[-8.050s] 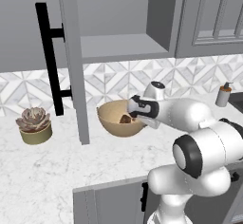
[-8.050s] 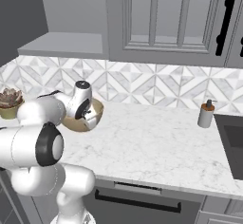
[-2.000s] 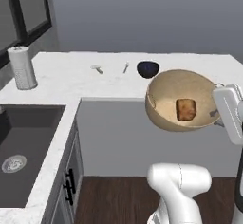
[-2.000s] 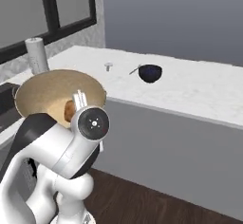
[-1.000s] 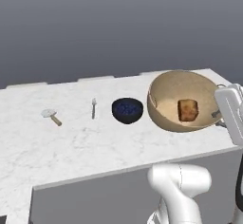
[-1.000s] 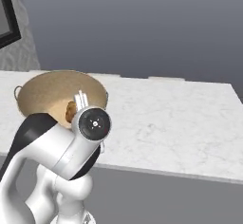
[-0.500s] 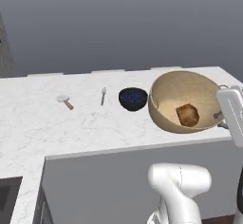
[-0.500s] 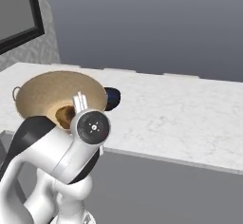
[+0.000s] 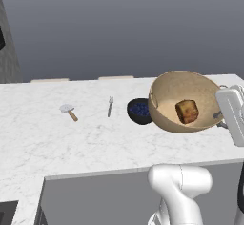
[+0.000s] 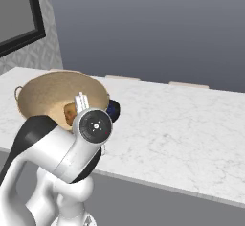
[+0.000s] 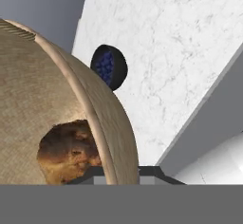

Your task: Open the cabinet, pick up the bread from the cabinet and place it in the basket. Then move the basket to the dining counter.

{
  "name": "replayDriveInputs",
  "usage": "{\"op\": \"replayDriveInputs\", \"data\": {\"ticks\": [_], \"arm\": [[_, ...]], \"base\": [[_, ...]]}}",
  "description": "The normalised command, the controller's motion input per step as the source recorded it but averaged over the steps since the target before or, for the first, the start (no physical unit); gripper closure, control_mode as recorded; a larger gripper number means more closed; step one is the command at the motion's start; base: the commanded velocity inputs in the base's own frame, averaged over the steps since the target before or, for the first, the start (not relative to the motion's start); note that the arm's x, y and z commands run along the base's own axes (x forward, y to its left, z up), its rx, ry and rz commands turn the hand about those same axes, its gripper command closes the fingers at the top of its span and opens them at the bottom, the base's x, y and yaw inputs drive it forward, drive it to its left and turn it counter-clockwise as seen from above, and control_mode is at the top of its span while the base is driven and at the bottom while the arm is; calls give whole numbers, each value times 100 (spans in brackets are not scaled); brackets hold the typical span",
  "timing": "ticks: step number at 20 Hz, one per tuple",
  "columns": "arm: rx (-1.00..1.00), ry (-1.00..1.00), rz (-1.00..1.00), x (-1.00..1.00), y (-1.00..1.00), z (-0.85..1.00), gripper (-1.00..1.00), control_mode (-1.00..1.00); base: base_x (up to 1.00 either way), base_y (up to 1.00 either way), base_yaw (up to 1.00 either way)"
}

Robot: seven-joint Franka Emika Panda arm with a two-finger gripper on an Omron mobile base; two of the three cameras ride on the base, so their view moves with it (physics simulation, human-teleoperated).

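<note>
basket [image 9: 167, 108] with bread [image 9: 187, 111] in fingers [image 11: 152, 171]

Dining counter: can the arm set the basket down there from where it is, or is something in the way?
Probably yes. The claw grips the basket by its rim, bread inside, over the dining counter. The blueberry bowl sits close beside it; bare marble to the right in the right base view looks free.

Dining counter [image 9: 95, 138] — blueberry bowl [image 9: 139, 111], fork [image 9: 110, 106], scraper [image 9: 68, 111].
</note>
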Motion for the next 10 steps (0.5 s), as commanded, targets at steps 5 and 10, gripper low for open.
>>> {"op": "replayDriveInputs", "data": {"ticks": [5,10], "arm": [[0,12,5,65,-37,-29,100,-100],[0,6,6,100,-66,-64,100,-100]], "base": [[6,0,2],[0,0,0]]}}
